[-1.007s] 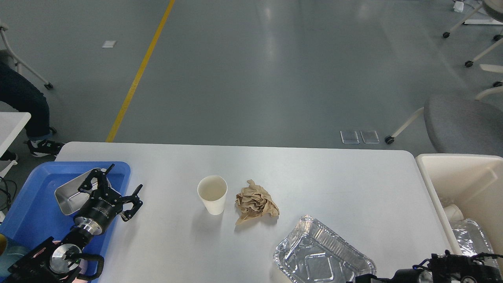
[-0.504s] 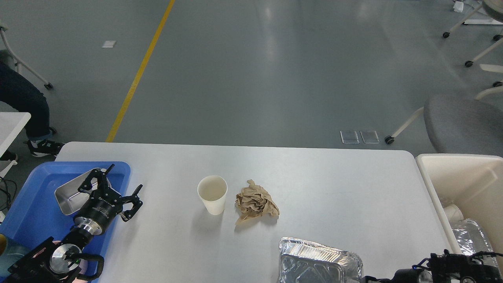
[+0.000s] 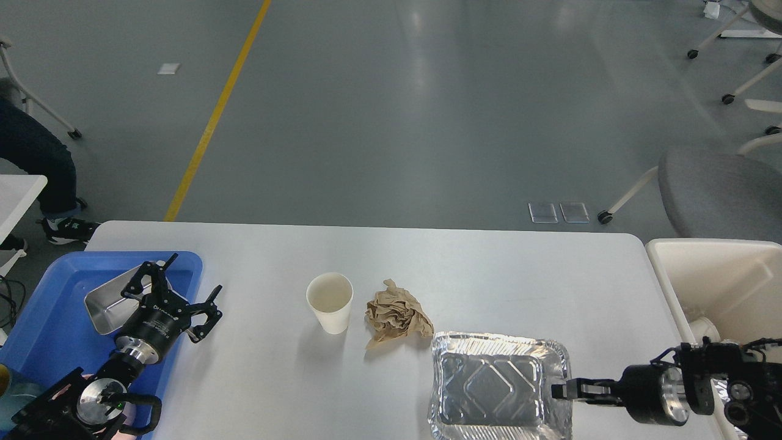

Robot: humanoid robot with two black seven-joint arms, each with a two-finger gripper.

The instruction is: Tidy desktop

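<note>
A: Where does the task's thing sit?

B: The large white matte counter with rounded corners [image 3: 489, 269] fills the lower half of the head view, grey floor beyond its far edge. A blue plastic tray [image 3: 43, 324] overlaps its left end; a beige plastic bin [image 3: 708, 269] stands at its right end.

A: On the surface?

B: A white paper cup [image 3: 330, 302], upright, mouth open, near the middle. Just to its right, a crumpled brown paper wad [image 3: 397, 316], a narrow gap between the two. Nearer the front edge and right of the wad, a rectangular silver foil pan [image 3: 498, 388], open side up (its far-left corner comes very close to the wad; cannot tell if they touch).

A: Right claw?

B: The right claw [image 3: 565, 390] reaches in from the right, fingers drawn narrow and pinched on the foil pan's right rim.

A: Left one?

B: The left claw [image 3: 177, 287] hangs over the blue tray's right part, fingers spread wide, holding nothing. A shiny metal rectangular dish [image 3: 107, 305] lies in the tray, partly under it.

A: Inside the bin?

B: Crinkled foil and a white rounded object, both partly hidden.
</note>
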